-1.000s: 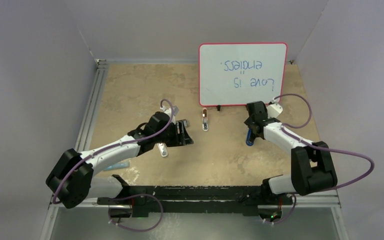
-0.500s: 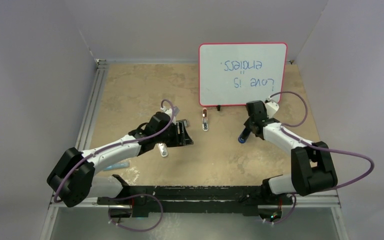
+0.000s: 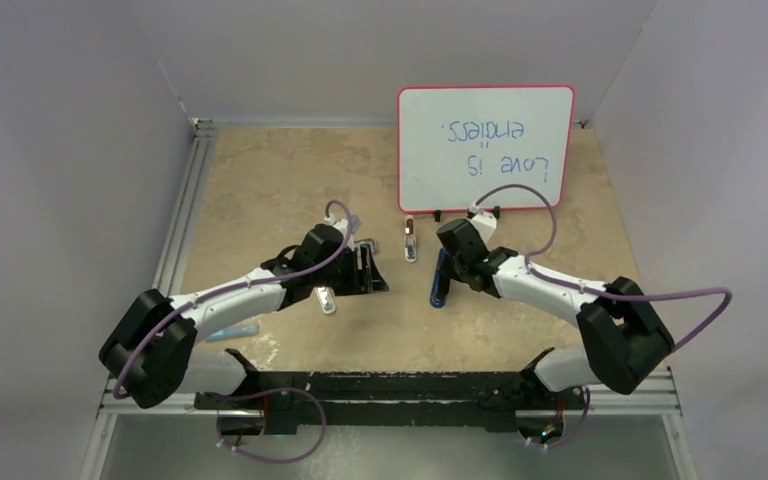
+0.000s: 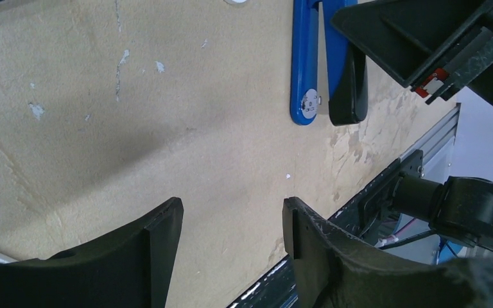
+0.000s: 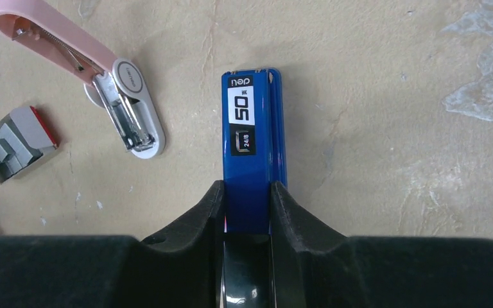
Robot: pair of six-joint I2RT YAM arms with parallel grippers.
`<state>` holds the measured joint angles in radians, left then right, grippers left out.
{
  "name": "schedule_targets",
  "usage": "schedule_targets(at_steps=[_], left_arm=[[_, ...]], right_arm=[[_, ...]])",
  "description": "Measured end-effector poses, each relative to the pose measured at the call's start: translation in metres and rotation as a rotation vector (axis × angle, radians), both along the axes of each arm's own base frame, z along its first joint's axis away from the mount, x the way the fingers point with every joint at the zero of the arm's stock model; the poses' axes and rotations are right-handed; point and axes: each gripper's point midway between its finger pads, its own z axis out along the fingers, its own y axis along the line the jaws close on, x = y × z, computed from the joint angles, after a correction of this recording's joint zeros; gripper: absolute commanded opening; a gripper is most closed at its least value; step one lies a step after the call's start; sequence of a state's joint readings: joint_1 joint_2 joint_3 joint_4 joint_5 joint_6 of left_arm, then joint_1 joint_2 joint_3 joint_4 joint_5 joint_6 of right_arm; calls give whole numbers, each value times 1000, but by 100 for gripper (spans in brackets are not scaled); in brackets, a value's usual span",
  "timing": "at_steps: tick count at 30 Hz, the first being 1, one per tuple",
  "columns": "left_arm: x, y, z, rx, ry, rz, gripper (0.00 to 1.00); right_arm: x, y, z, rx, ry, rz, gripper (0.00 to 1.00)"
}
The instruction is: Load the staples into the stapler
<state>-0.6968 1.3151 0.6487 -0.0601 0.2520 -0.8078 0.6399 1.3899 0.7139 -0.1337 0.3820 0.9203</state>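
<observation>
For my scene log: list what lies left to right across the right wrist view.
staples in their small box → pink-and-white stapler → blue stapler, clamped in the right gripper.

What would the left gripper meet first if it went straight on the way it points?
Probably the bare table, with the stapler, shut in the right gripper, lying slightly off the left gripper's line. Only bare table lies between; depth is unclear.

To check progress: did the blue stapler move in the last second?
Yes. In the right claw, the stapler moved left, toward the left edge of the whiteboard.
</observation>
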Motion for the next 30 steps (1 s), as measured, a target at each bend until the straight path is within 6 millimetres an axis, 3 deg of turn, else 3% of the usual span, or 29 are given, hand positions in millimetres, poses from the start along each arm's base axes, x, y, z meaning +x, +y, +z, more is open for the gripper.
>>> schedule_targets(at_steps=[8, 18, 22, 30], left_arm=[[3, -5, 2, -20, -13, -7, 59], [4, -7, 0, -22, -8, -13, 59], [2, -8, -3, -23, 4, -21, 59], [2, -10, -4, -26, 8, -27, 59]], right_arm=[[-1, 7, -9, -74, 53, 36, 61], [-21, 19, 12, -26, 42, 99, 62], [-35, 27, 9, -10, 63, 131, 58], [-56, 23, -4, -52, 123, 129, 30]])
